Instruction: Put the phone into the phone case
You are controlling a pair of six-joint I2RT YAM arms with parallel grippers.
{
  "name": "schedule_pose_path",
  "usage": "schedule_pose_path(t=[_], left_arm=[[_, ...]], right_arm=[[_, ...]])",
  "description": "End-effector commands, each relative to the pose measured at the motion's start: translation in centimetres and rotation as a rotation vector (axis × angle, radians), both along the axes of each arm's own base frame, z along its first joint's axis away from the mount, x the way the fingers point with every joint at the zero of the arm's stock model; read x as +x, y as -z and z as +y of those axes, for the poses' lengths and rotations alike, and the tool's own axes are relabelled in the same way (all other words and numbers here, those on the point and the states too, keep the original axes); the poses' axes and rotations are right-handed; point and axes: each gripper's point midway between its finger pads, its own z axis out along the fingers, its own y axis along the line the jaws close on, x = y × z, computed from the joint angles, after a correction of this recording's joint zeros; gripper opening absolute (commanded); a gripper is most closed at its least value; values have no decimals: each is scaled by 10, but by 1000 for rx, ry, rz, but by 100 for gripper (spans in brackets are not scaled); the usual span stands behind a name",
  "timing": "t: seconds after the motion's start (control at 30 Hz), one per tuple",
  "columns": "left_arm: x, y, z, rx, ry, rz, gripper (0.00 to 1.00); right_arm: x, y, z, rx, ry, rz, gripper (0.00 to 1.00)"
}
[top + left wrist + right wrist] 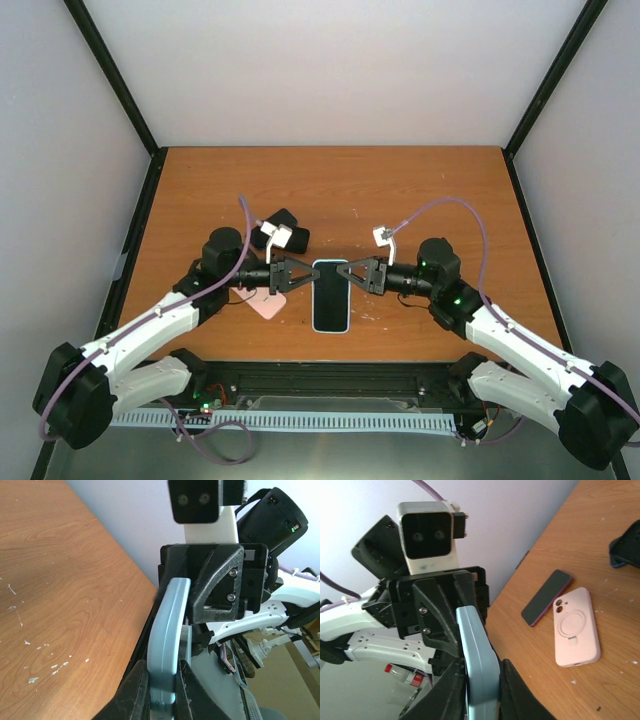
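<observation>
Left jaws pinch one long edge of the pale-blue phone case [479,660], black-screened phone [331,296] inside; right jaws are part open around the other edge.

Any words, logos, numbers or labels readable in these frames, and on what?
None can be read.
pink case: a moulded ring and camera cutout only, no lettering.
light-blue case: plain edge, no marking.
dark phone: blank screen.
</observation>
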Motion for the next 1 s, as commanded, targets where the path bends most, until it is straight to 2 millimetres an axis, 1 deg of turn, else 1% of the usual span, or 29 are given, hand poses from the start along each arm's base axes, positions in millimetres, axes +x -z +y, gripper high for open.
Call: schedule_pose_path(t=[0.0, 0.03, 0.1, 0.13, 0.2, 0.3, 0.4, 0.43, 0.47, 0.5, 0.6, 0.67, 0.73, 0.9, 0.97], left_arm=[[12, 11, 2, 53, -54, 0, 0], [10, 7, 1, 41, -44, -6, 0], [7, 3, 0, 19, -25, -8, 0], [6, 1, -1, 9, -19, -8, 0], [4, -1, -2, -5, -6, -6, 0], [6, 2, -2, 4, -14, 11, 0], [10, 5, -1, 24, -39, 25, 0], [10, 4, 0, 19, -40, 27, 0], [9, 0, 0, 9, -39, 26, 0], [9, -2, -1, -1, -37, 28, 0], [8, -14, -1, -39, -37, 30, 0], [8, -23, -2, -66, -35, 22, 0], [9, -30, -2, -88, -38, 14, 0], [13, -45, -3, -140, -55, 1, 0], [18, -50, -2, -147, -78, -6, 0]], right_arm=[[1, -12, -2, 1, 25, -28, 26], [-1, -14, -3, 15, 22, -24, 28], [-3, -18, -5, 40, 27, -26, 29], [-3, -19, -6, 47, 30, -29, 27], [-4, -21, -6, 56, 30, -33, 17], [1, -19, -9, 45, 67, -21, 4], [2, -17, -10, 47, 80, -14, 3], [1, -17, -9, 49, 68, -11, 9], [-1, -17, -8, 50, 56, -5, 20], [-2, -16, -7, 48, 44, 2, 28], [-7, -9, -5, 41, 14, 21, 44], [-11, 1, -5, 28, -3, 36, 53], [-13, 9, -6, 18, -7, 52, 56], [-20, 21, -7, 46, -26, 92, 55], [-25, 25, -6, 55, -47, 111, 55]])
